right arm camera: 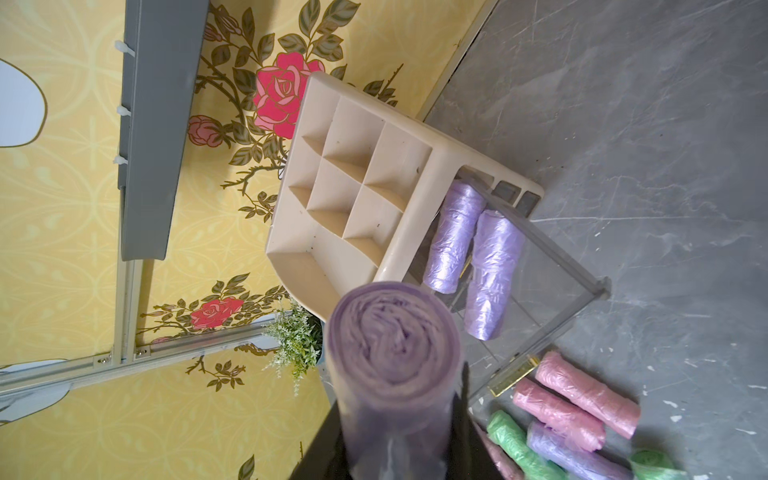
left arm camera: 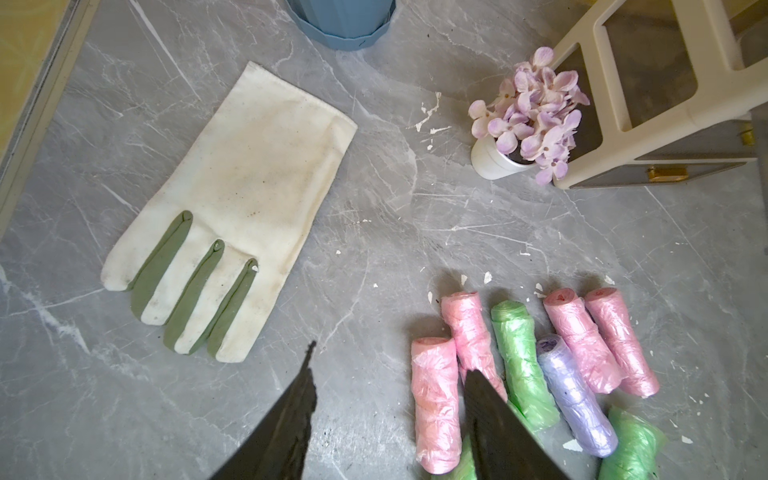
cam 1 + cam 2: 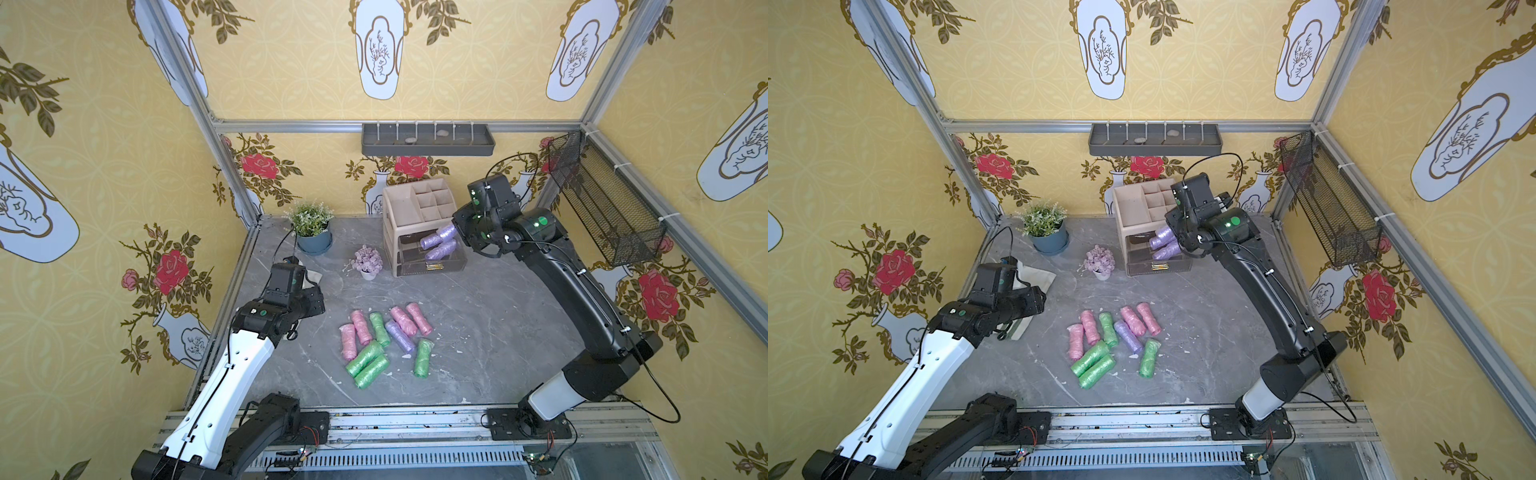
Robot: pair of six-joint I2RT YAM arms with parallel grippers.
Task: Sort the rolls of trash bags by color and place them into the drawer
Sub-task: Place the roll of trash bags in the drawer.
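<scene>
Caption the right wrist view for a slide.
Right gripper holding a purple trash-bag roll by the open clear drawer, where two purple rolls already lie.

Grey marble-pattern tabletop (image 3: 478, 316) occupies frame centre in both top views. Resting on it:
- rolls of trash bags (image 3: 380, 330), clustered at centre
- beige organizer (image 3: 409, 208), lilac flower pot (image 3: 367, 262) and blue potted plant (image 3: 312, 232), upper centre
- glove (image 3: 1034, 278), centre left

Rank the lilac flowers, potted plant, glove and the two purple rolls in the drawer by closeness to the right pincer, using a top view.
1. Purple rolls, in the drawer right by the right pincer.
2. Lilac flowers, beside the drawer.
3. Potted plant and glove: too close to call, both far left.
</scene>
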